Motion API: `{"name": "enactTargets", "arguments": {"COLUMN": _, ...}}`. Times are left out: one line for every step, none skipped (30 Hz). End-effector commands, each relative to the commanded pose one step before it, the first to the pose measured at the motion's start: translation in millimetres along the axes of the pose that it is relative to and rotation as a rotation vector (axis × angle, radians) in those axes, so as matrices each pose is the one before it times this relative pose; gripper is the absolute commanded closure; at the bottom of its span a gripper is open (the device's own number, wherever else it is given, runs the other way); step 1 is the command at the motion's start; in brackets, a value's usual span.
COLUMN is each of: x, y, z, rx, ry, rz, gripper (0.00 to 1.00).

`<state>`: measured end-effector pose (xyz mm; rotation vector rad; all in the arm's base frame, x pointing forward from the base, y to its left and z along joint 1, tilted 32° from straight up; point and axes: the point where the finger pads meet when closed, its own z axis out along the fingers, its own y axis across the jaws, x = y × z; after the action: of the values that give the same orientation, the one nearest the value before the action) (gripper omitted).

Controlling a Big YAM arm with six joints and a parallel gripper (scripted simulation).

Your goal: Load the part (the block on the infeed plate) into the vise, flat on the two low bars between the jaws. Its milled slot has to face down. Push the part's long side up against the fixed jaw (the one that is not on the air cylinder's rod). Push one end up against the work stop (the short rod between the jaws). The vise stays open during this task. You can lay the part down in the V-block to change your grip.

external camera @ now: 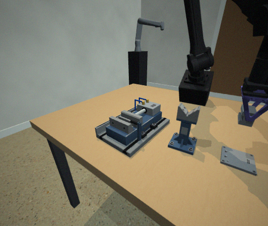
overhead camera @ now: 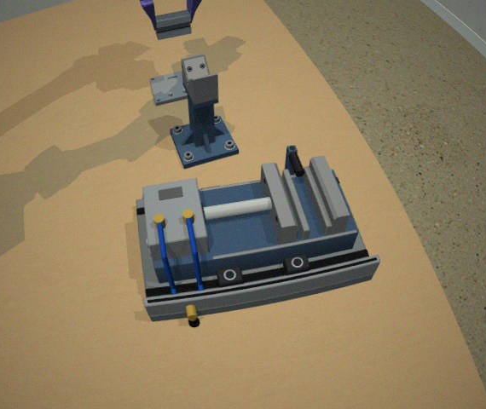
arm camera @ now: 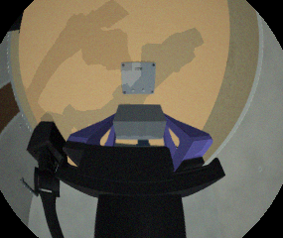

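Note:
My gripper [overhead camera: 171, 20] with purple fingers is shut on the grey part [overhead camera: 172, 25] and holds it high above the table, at the top edge of the top view. In the exterior view the gripper [external camera: 248, 113] carries the part [external camera: 244, 116] at the right, above and behind the infeed plate [external camera: 238, 159]. The wrist view shows the part [arm camera: 140, 121] between the fingers with the bare infeed plate [arm camera: 139, 78] far below. The open vise [overhead camera: 251, 228] stands at the table's middle, with the two low bars [overhead camera: 307, 200] between its jaws and the black work stop [overhead camera: 295, 163] at the far end.
The V-block [overhead camera: 199, 110] on its blue base stands between the infeed plate [overhead camera: 168, 88] and the vise. The air cylinder [overhead camera: 175, 216] with blue hoses sits at the vise's left end. The arm's black base [external camera: 195, 87] is behind the V-block.

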<state>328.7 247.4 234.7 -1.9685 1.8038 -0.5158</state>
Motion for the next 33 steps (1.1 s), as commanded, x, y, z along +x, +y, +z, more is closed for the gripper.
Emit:
{"name": "enactTargets", "arguments": {"x": -12.29, "y": -16.71, "z": -39.34, "rx": 0.04417, "ry": -0.04171, "rz": 0.01847, "gripper": 1.0}}
{"name": "enactTargets", "arguments": {"x": -0.02, "y": -0.1, "z": -3.97, "rx": 0.00001, "ry": -0.00028, "rz": 0.0002, "gripper": 1.0}}
{"name": "enactTargets", "arguments": {"x": -0.01, "y": -0.09, "z": -3.86, "rx": 0.0, "ry": -0.00027, "rz": 0.00019, "gripper": 1.0}}
{"name": "enactTargets", "arguments": {"x": -0.01, "y": -0.09, "z": -3.74, "rx": 0.0, "ry": -0.00026, "rz": 0.00018, "gripper": 1.0}}
{"name": "enactTargets", "arguments": {"x": -0.02, "y": -0.08, "z": -3.61, "rx": -0.00001, "ry": -0.00025, "rz": 0.00018, "gripper": 1.0}}
{"name": "enactTargets", "arguments": {"x": -0.01, "y": -0.08, "z": -3.48, "rx": -0.00002, "ry": -0.00024, "rz": 0.00017, "gripper": 1.0}}
{"name": "enactTargets", "arguments": {"x": 0.0, "y": 0.0, "z": 0.0, "rx": 0.0, "ry": 0.0, "rz": 0.0, "gripper": 1.0}}
{"name": "enactTargets", "arguments": {"x": 0.0, "y": 0.0, "z": 0.0, "rx": 0.0, "ry": 0.0, "rz": 0.0, "gripper": 1.0}}
{"name": "enactTargets", "arguments": {"x": -1.23, "y": 8.42, "z": 12.88, "rx": -0.03283, "ry": 0.02589, "rz": -0.01599, "gripper": 1.0}}
{"name": "enactTargets", "arguments": {"x": -1.57, "y": -3.89, "z": -6.28, "rx": 0.00714, "ry": -0.0058, "rz": 0.00358, "gripper": 1.0}}
{"name": "enactTargets", "arguments": {"x": 1.8, "y": 0.99, "z": -5.03, "rx": 0.00314, "ry": -0.00272, "rz": 0.00167, "gripper": 1.0}}
{"name": "enactTargets", "arguments": {"x": 1.6, "y": -5.11, "z": -14.27, "rx": 0.02244, "ry": -0.01824, "rz": 0.01133, "gripper": 1.0}}
{"name": "enactTargets", "arguments": {"x": 0.0, "y": -0.05, "z": -2.75, "rx": -0.00004, "ry": -0.00019, "rz": 0.00013, "gripper": 1.0}}
{"name": "enactTargets", "arguments": {"x": 0.0, "y": -0.05, "z": -2.6, "rx": -0.00004, "ry": -0.00017, "rz": 0.00012, "gripper": 1.0}}
{"name": "enactTargets", "arguments": {"x": 0.0, "y": -0.04, "z": -2.44, "rx": -0.00004, "ry": -0.00016, "rz": 0.00012, "gripper": 1.0}}
{"name": "enactTargets", "arguments": {"x": 0.0, "y": -0.04, "z": -2.28, "rx": -0.00004, "ry": -0.00015, "rz": 0.00011, "gripper": 1.0}}
{"name": "enactTargets", "arguments": {"x": 0.0, "y": -0.03, "z": -2.12, "rx": -0.00004, "ry": -0.00014, "rz": 0.0001, "gripper": 1.0}}
{"name": "enactTargets", "arguments": {"x": 0.0, "y": -0.03, "z": -1.96, "rx": -0.00004, "ry": -0.00013, "rz": 0.00009, "gripper": 1.0}}
{"name": "enactTargets", "arguments": {"x": 0.0, "y": -0.03, "z": -1.81, "rx": -0.00003, "ry": -0.00012, "rz": 0.00008, "gripper": 1.0}}
{"name": "enactTargets", "arguments": {"x": -0.52, "y": 0.48, "z": 0.16, "rx": -0.00344, "ry": 0.00277, "rz": -0.00171, "gripper": 1.0}}
{"name": "enactTargets", "arguments": {"x": -1.18, "y": 1.1, "z": 2.54, "rx": -0.00762, "ry": 0.00634, "rz": -0.00392, "gripper": 1.0}}
{"name": "enactTargets", "arguments": {"x": -0.53, "y": 0.47, "z": 0.45, "rx": -0.00339, "ry": 0.00279, "rz": -0.00173, "gripper": 1.0}}
{"name": "enactTargets", "arguments": {"x": 2.1, "y": 4.27, "z": 1.62, "rx": -0.00669, "ry": 0.0052, "rz": -0.00335, "gripper": 1.0}}
{"name": "enactTargets", "arguments": {"x": 0.0, "y": 0.0, "z": 0.0, "rx": 0.0, "ry": 0.0, "rz": 0.0, "gripper": 1.0}}
{"name": "enactTargets", "arguments": {"x": 0.0, "y": 0.0, "z": 0.0, "rx": 0.0, "ry": 0.0, "rz": 0.0, "gripper": 1.0}}
{"name": "enactTargets", "arguments": {"x": 4.75, "y": 10.14, "z": 6.03, "rx": -0.01665, "ry": 0.01296, "rz": -0.00839, "gripper": 1.0}}
{"name": "enactTargets", "arguments": {"x": -1.3, "y": -5.35, "z": -6.9, "rx": 0.0128, "ry": -0.01035, "rz": 0.0066, "gripper": 1.0}}
{"name": "enactTargets", "arguments": {"x": -1.11, "y": -4.57, "z": -5.92, "rx": 0.01088, "ry": -0.00892, "rz": 0.00566, "gripper": 1.0}}
{"name": "enactTargets", "arguments": {"x": -1.36, "y": -3.47, "z": -3.76, "rx": 0.00656, "ry": -0.00584, "rz": 0.00354, "gripper": 1.0}}
{"name": "enactTargets", "arguments": {"x": -1.21, "y": -2.32, "z": -1.96, "rx": 0.00332, "ry": -0.00275, "rz": 0.00175, "gripper": 1.0}}
{"name": "enactTargets", "arguments": {"x": -0.17, "y": 0.14, "z": 0.19, "rx": -0.00108, "ry": 0.00105, "rz": -0.0006, "gripper": 1.0}}
{"name": "enactTargets", "arguments": {"x": 0.01, "y": 0.23, "z": -0.05, "rx": -0.00068, "ry": 0.00036, "rz": -0.00064, "gripper": 1.0}}
{"name": "enactTargets", "arguments": {"x": 1.61, "y": 3.88, "z": 2.96, "rx": -0.00709, "ry": 0.00587, "rz": -0.00546, "gripper": 1.0}}
